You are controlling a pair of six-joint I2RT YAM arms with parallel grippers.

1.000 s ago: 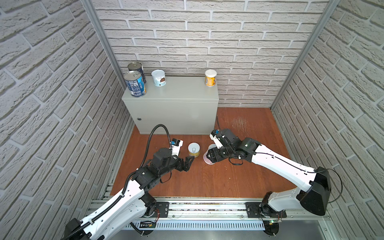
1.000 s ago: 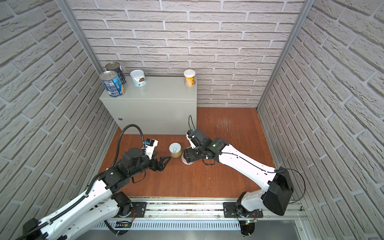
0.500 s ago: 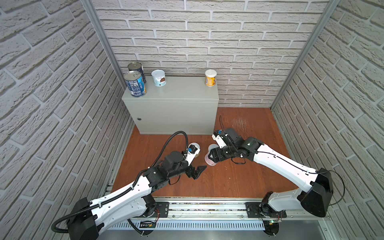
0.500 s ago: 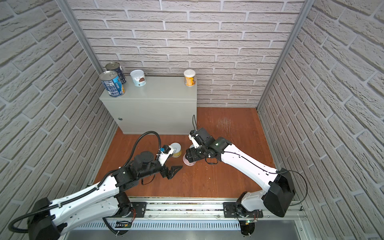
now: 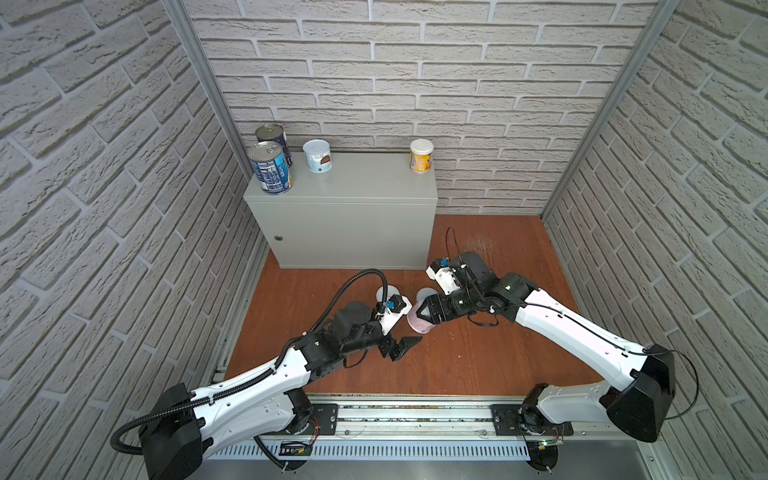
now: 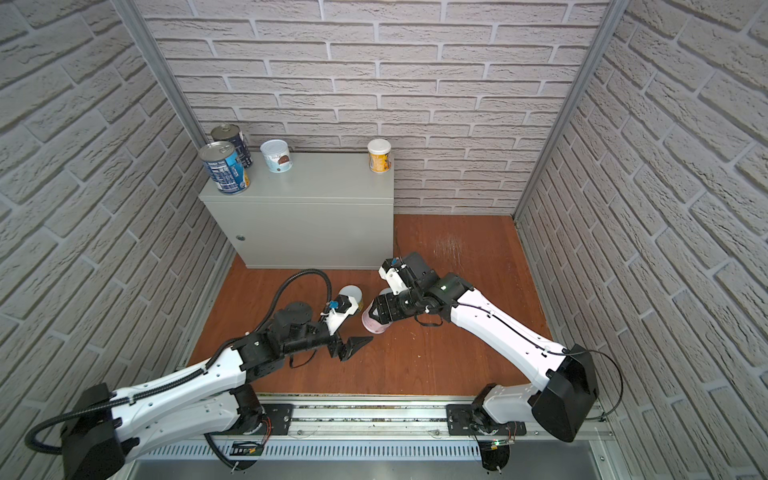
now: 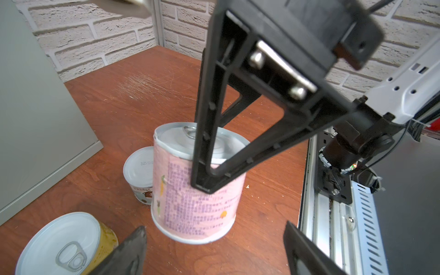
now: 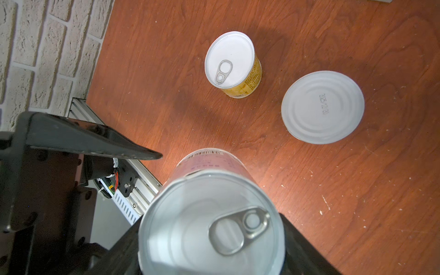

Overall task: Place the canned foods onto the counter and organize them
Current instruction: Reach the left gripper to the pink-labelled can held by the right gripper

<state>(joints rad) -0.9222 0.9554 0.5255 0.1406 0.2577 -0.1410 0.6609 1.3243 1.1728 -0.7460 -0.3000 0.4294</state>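
Brick walls (image 5: 457,83) ring a wooden floor (image 5: 478,353) where right fingers (image 7: 204,147) pinch the pink can (image 7: 197,204), left fingers (image 7: 128,254) spread nearby.

Bright, even light (near parts blurred).

Pink can (image 5: 419,326) in right tool (image 5: 420,312)

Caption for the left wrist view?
Right gripper clamps the pink can; yellow can and white can stand beside it on the floor.
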